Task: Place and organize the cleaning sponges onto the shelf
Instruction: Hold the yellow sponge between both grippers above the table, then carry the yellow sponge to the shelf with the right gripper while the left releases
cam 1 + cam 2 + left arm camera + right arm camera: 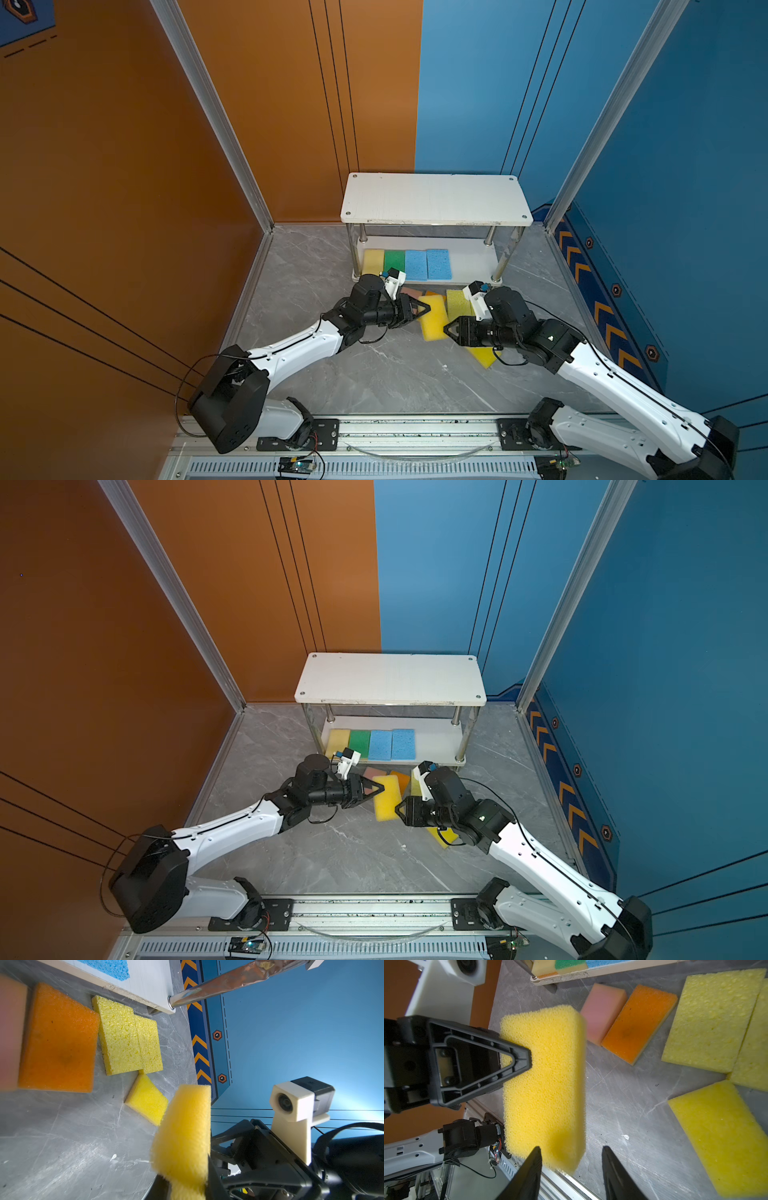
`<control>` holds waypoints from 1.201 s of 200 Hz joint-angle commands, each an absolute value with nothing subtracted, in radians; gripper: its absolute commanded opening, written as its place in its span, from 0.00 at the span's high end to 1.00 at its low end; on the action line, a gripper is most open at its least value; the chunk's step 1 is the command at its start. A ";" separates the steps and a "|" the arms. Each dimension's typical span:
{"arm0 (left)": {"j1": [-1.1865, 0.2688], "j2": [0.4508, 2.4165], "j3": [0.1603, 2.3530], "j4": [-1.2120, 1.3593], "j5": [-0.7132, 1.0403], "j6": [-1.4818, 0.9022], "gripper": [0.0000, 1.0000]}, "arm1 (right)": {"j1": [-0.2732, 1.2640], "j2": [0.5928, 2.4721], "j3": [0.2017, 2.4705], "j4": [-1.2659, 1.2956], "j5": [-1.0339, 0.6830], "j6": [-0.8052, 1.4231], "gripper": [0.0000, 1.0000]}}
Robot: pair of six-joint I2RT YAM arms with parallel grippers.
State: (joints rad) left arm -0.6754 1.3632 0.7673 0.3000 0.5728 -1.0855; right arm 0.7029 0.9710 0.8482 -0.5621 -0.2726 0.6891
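A yellow porous sponge [434, 323] [544, 1084] hangs above the floor in front of the shelf [436, 199] [390, 679]. My left gripper [427, 308] [187, 1186] is shut on one end of it. My right gripper [447, 328] [571, 1148] is open. Its jaws straddle the sponge's other end, with a gap on one side. On the shelf's lower board lie a yellow sponge [373, 261], a green sponge [394, 262] and two blue sponges [428, 264]. On the floor lie a pink sponge [604, 1016], an orange sponge [639, 1024], two pale yellow sponges [712, 1020] and a bright yellow sponge [724, 1132].
The shelf's top board [390, 675] is bare, and the right part of the lower board [473, 259] is free. Orange and blue walls close in the grey marble floor [353, 374]. An aluminium rail [415, 432] runs along the front.
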 commanded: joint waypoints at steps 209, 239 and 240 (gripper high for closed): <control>-0.667 1.339 0.770 0.330 0.589 -1.078 0.79 | 0.734 1.007 0.843 -0.498 -0.267 0.730 0.93; -0.656 1.332 0.761 0.330 0.593 -1.075 0.64 | 0.770 1.029 0.878 -0.563 -0.186 0.694 0.93; -0.656 1.332 0.760 0.330 0.594 -1.075 0.63 | 0.771 1.029 0.879 -0.566 -0.183 0.693 0.93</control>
State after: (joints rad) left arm -0.6685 1.3590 0.7673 0.3031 0.5770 -1.0897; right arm 0.7460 1.0092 0.8330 -0.4950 -0.2703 0.7387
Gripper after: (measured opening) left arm 0.312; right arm 0.070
